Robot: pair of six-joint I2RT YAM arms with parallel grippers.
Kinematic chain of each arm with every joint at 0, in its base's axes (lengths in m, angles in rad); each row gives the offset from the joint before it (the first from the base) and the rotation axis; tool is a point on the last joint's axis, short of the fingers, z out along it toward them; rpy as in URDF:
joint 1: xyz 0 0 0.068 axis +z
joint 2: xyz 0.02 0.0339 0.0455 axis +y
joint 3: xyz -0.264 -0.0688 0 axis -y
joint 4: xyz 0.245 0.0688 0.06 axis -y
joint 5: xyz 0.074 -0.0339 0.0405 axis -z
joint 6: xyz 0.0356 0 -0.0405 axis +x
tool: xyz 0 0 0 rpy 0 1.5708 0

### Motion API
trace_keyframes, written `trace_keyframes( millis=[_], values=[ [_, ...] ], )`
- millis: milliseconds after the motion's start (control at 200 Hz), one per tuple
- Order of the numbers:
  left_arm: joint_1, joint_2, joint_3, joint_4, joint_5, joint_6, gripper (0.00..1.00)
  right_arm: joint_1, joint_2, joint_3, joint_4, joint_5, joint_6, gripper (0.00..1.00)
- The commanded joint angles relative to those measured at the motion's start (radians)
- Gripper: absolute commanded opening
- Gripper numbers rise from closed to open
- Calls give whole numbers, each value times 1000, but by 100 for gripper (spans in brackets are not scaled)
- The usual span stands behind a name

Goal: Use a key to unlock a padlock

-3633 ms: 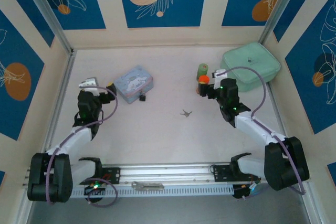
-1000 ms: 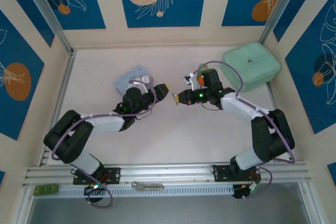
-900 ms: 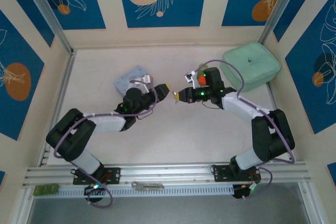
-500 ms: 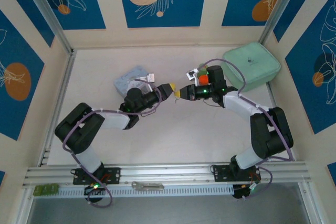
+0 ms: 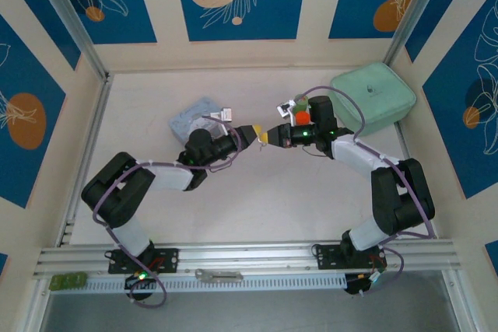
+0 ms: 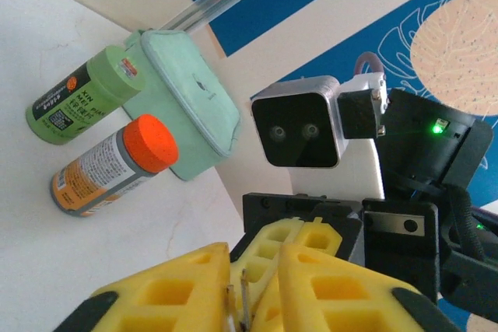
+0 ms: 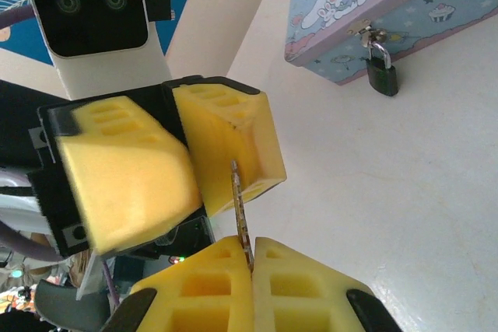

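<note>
Right gripper (image 7: 251,254) is clamped on the key (image 7: 240,215); I see the thin blade standing out from between its yellow pads. Left gripper (image 7: 177,155) faces it tip to tip above the middle of the table (image 5: 257,207), its jaws nearly together. On my left wrist camera the blade sits in the narrow slot between those jaws, but I cannot tell whether they pinch it. The padlock (image 7: 383,75) hangs from the hasp of the pale blue tin (image 7: 366,5), shackle closed, against the tin's side wall and well apart from the key. An orange-capped bottle (image 6: 109,165) and a green bottle (image 6: 82,99) sit just beside a mint-green box (image 6: 187,106).
</note>
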Motion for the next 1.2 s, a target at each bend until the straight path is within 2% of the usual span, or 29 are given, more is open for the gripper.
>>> trace_keyframes(
  millis=[0, 110, 320, 425, 555, 820, 1015, 1155, 1195],
  values=[
    [-11, 3, 29, 26, 28, 8, 15, -5, 14, 12, 6, -19, 10, 0],
    [-11, 5, 29, 26, 26, 4, 12, -6, 11, 8, 6, -16, 10, 0],
    [-11, 3, 24, 26, 15, 8, 12, -13, 8, 6, 9, -5, 11, 0],
    [-10, -2, 22, 16, 9, 11, 29, -20, 4, -3, 16, 1, 17, 0],
    [-11, -3, 17, 15, 0, 11, 34, -25, -1, -11, 25, -2, 21, 0],
    [-11, 8, 34, 18, 19, 8, 17, -25, 5, -14, 32, -15, 27, 0],
    [-11, 17, 41, 21, 30, 8, 15, -25, 8, -11, 23, -16, 19, 0],
    [-11, 16, 40, 17, 25, 11, 0, -25, 13, -6, 15, -14, 14, 0],
    [-11, 12, 37, 12, 18, 16, 0, -25, 13, -6, 13, -12, 14, 0]
  ],
)
